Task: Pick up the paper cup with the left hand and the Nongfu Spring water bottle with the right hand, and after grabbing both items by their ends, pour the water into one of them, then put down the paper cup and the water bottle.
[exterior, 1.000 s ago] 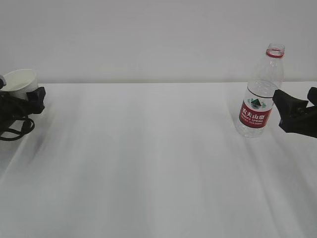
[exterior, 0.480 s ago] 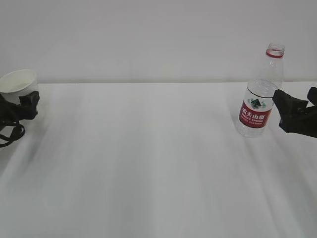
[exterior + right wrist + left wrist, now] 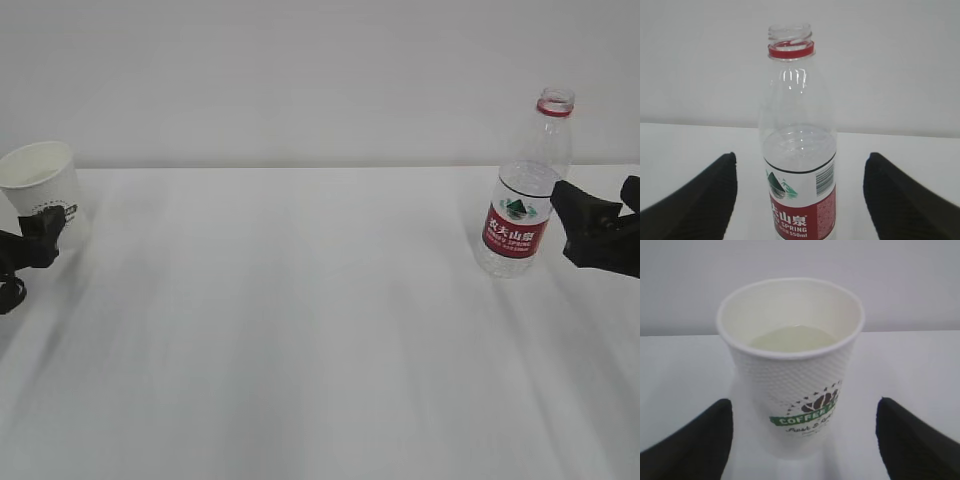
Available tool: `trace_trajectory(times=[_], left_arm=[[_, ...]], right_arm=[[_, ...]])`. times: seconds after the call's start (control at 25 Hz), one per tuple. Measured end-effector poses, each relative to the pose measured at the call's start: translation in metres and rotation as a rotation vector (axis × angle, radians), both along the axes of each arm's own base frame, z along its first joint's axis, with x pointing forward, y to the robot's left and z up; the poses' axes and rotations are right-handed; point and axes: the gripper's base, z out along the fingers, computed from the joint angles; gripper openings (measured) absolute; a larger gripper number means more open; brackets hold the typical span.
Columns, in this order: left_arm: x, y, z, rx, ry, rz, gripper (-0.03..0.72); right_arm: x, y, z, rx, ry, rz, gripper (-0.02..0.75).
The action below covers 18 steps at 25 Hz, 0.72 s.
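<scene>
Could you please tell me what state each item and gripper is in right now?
paper cup: upright on the table, released, liquid inside.
Nongfu Spring water bottle: upright, uncapped, partly filled, not gripped.
left gripper: open, fingers either side of the cup, clear of it.
right gripper: open, clear of the bottle.

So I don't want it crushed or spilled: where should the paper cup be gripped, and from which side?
Grip the paper cup across its lower wall near the logo, coming in level from the left end effector's side. It stands upright, holding liquid, and the open rim would likely deform most easily. The wrist view shows the fingers already wide on either side of it.
</scene>
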Motion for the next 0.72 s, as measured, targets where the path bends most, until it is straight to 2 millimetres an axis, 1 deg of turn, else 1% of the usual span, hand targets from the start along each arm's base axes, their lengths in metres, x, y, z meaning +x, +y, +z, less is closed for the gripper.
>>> trace_trajectory(times=[0.16,0.32,0.56,0.72], left_arm=[[-0.015,-0.001,0.007,-0.001,0.006,0.0,0.645],[-0.03,-0.003,0.02,0.001,-0.007,0.0,0.636],[-0.053,-0.005,0.046,0.006,-0.067,0.0,0.627],[-0.067,-0.006,0.062,0.01,-0.116,0.0,0.626]], right_arm=[[0.0,0.0,0.0,0.0,0.001,0.0,0.593],[-0.009,0.0,-0.005,0.001,0.015,0.001,0.593],[-0.026,-0.001,-0.015,0.002,0.046,0.002,0.593],[-0.03,-0.002,-0.018,0.003,0.063,0.001,0.593]])
